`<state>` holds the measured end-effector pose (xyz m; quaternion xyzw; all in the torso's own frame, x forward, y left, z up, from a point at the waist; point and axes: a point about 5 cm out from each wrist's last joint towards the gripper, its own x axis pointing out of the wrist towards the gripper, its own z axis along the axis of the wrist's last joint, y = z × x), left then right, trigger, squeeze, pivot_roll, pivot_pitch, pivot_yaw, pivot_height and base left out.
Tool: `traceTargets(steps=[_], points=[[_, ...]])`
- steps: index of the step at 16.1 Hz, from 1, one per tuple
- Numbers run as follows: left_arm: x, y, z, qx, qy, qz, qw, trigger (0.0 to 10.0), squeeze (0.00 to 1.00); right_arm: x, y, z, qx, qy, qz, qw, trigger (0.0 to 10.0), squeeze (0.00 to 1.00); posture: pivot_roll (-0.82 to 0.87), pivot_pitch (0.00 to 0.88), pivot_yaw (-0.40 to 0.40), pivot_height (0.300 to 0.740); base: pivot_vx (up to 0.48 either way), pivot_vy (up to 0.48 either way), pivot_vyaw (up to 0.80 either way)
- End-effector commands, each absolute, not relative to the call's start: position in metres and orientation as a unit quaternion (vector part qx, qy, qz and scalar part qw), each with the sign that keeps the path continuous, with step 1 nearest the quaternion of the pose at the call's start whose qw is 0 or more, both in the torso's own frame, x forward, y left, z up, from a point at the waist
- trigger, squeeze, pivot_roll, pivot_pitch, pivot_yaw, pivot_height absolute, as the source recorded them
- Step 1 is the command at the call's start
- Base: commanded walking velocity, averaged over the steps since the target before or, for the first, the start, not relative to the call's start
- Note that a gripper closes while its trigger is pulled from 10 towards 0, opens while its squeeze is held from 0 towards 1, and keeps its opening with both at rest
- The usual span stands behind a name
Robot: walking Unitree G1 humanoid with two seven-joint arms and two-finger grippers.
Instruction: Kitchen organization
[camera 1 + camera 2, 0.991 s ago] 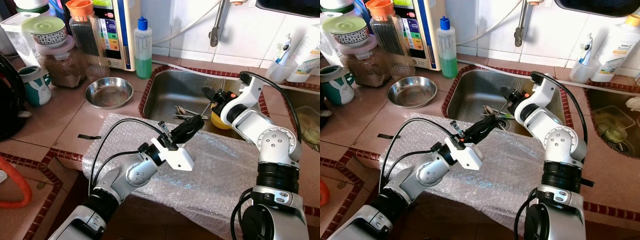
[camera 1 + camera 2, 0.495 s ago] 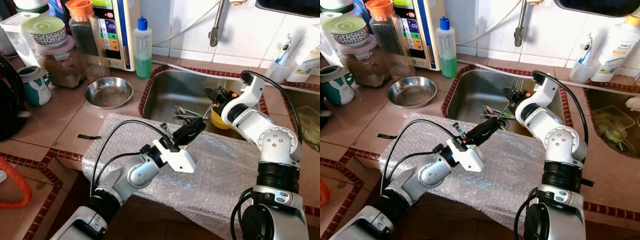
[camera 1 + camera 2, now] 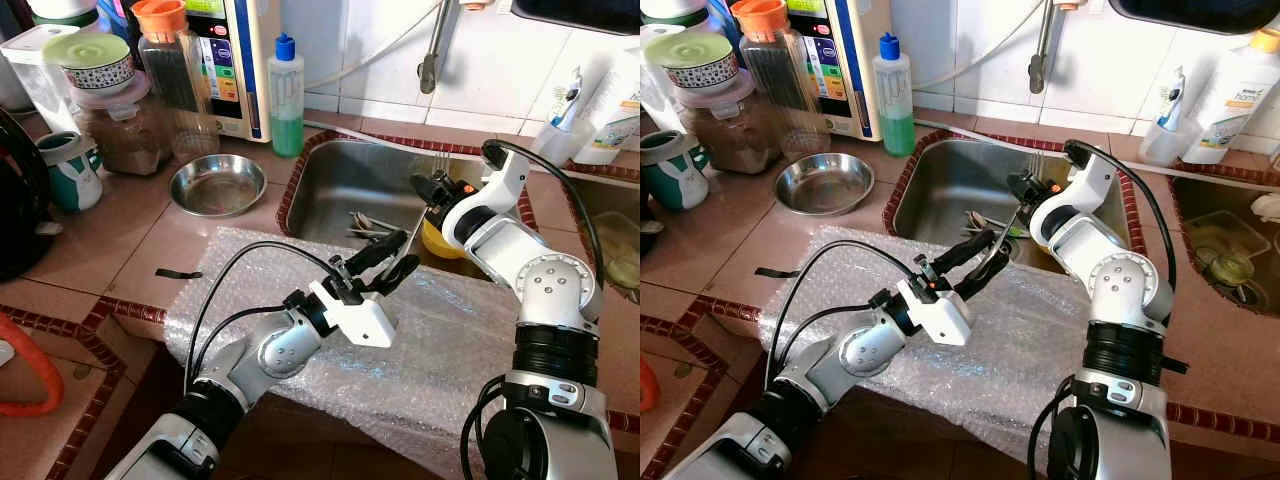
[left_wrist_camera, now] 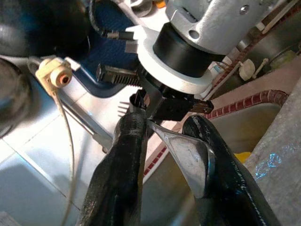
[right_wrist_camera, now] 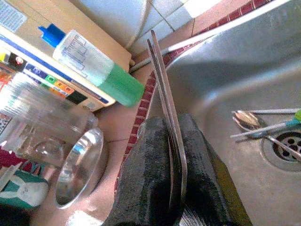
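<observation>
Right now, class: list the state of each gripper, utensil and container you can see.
Right gripper: shut on the metal fork.
Left gripper: open.
Metal fork: about level, tines toward the back wall, handle end between the open gripper's fingers.
Round steel bowl: upright, empty.
Green-filled soap bottle: upright, blue cap on.

Tiled wall (image 3: 500,60), perhaps a water purifier (image 3: 235,60)

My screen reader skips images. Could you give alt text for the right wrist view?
The right gripper is shut on a fork held edge-on above a steel sink with spoons near its drain; a green soap bottle stands on the counter behind.
</observation>
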<state>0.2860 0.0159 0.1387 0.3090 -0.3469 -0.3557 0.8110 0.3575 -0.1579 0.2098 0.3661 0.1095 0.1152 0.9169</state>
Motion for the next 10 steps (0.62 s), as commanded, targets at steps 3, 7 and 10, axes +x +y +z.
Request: traceTargets(steps=[3, 7, 10], points=[[0.290, 0.024, 0.160, 0.235, -0.358, -0.318, 0.846, 10.0, 1.00, 0.366, -0.180, 0.215, 0.351, 0.052, 0.061, 0.933, 0.0, 0.00, -0.11, 0.076, 0.007, 0.740, 0.000, 0.000, 0.00], [0.281, 0.028, 0.150, 0.188, -0.312, -0.340, 0.867, 10.0, 1.00, 0.385, -0.190, 0.231, 0.319, -0.017, 0.043, 0.946, 0.0, 0.00, -0.09, 0.081, 0.009, 0.740, 0.000, 0.000, 0.00], [0.280, 0.040, 0.144, 0.152, -0.270, -0.314, 0.897, 10.0, 1.00, 0.397, -0.196, 0.228, 0.244, -0.041, 0.022, 0.969, 0.0, 0.00, -0.05, 0.086, 0.008, 0.740, 0.000, 0.000, 0.00]])
